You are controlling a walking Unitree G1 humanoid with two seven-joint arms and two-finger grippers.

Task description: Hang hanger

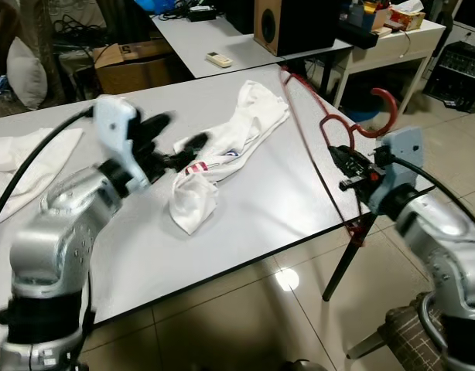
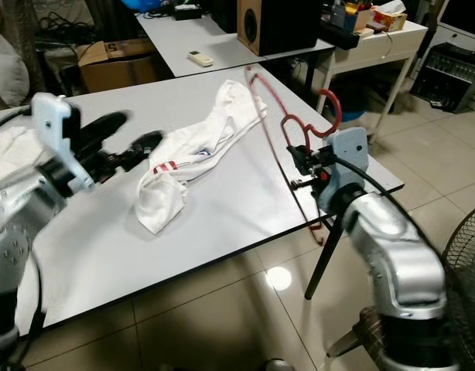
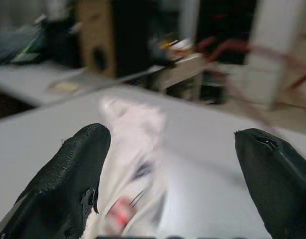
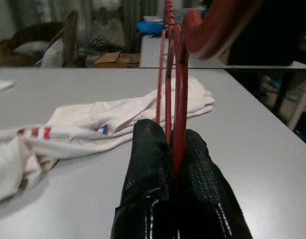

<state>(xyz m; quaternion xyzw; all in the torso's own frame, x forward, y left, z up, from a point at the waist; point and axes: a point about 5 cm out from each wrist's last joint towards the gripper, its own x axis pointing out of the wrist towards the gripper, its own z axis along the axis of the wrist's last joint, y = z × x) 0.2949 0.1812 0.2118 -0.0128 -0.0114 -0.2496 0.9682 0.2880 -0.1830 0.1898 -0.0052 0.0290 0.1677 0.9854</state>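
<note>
Left eye view: the right gripper [image 1: 340,158] is at the right edge of the grey bench [image 1: 261,193], jaws clenched on the neck of a red wire hanger [image 1: 319,143]. The hanger's hook curls up beyond the jaws, and its long wire runs from the far bench edge down past the near corner. The left gripper [image 1: 179,131] is held over the bench, jaws released; a crumpled white garment [image 1: 222,151] with red stripes lies just ahead of them. A second white cloth [image 1: 21,158] lies at the bench's left end, partly cut off by the frame.

Right eye view: same scene. It adds a floor fan [image 2: 466,263] at the right margin, cut off by the frame. The left gripper is blurred here.

Left wrist view: the two black fingers [image 3: 73,174] stand wide apart with nothing between them. The white garment lies ahead, closer to one finger than the other. The picture is blurred; a wooden speaker box [image 3: 100,37] and faint red hanger wires can be made out behind.

Right wrist view: the jaws are pressed together on the red wires, which rise straight out from between them; the hook is out of focus at the top. The garment's red and blue markings show beyond the jaws. The actual contact point is hidden between the fingers.
</note>
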